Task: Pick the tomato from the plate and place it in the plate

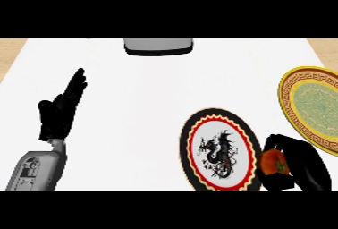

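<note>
White counter (145, 116) with two plates (220, 150)

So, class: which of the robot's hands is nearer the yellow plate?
The right hand. It sits just below the yellow plate, curled round the tomato. The left hand rests open at the far left, across the counter.

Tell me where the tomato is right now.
In the head view the tomato sits low on the right, held in the right hand, between the dragon plate and the yellow plate.
</note>
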### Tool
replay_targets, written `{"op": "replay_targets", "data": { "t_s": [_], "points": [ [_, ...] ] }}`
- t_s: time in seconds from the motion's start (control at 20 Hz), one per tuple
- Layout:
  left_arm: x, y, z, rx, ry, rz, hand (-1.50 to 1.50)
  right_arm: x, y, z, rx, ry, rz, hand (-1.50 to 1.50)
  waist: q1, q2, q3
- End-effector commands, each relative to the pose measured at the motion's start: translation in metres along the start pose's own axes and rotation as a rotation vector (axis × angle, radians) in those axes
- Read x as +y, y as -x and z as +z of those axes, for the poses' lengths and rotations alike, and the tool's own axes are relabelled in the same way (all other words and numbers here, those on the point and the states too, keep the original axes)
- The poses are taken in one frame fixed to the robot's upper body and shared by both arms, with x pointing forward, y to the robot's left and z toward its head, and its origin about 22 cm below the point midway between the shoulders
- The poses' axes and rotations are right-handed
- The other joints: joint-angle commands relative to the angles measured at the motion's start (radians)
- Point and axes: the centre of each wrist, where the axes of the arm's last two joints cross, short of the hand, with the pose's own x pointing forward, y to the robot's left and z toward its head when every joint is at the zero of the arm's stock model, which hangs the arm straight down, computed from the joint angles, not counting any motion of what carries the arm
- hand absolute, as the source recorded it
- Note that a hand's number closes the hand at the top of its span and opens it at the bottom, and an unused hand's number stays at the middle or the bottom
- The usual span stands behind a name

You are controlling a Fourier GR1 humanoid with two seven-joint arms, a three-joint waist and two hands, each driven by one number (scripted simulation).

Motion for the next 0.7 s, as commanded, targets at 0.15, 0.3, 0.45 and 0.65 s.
{"op": "replay_targets", "data": {
  "t_s": [0.15, 0.3, 0.45, 0.65],
  "points": [
    [0.006, 0.008, 0.007, 0.017, -0.039, 0.008, 0.0, -0.111, 0.132, 0.004, 0.182, 0.168, 0.132, 1.5, -0.055, -0.007, 0.006],
    [0.012, 0.013, 0.01, 0.038, -0.04, 0.001, 0.0, -0.155, 0.157, 0.008, 0.097, 0.341, 0.072, 1.5, -0.046, -0.014, 0.008],
    [0.004, 0.007, 0.007, 0.011, -0.048, 0.007, 0.0, -0.19, 0.186, 0.018, 0.018, 0.435, 0.003, 1.5, -0.038, -0.009, 0.008],
    [-0.011, 0.005, 0.005, 0.013, 0.005, 0.013, 0.0, -0.232, 0.215, 0.03, -0.147, 0.495, -0.063, 1.5, -0.007, -0.002, 0.006]
  ]
}}
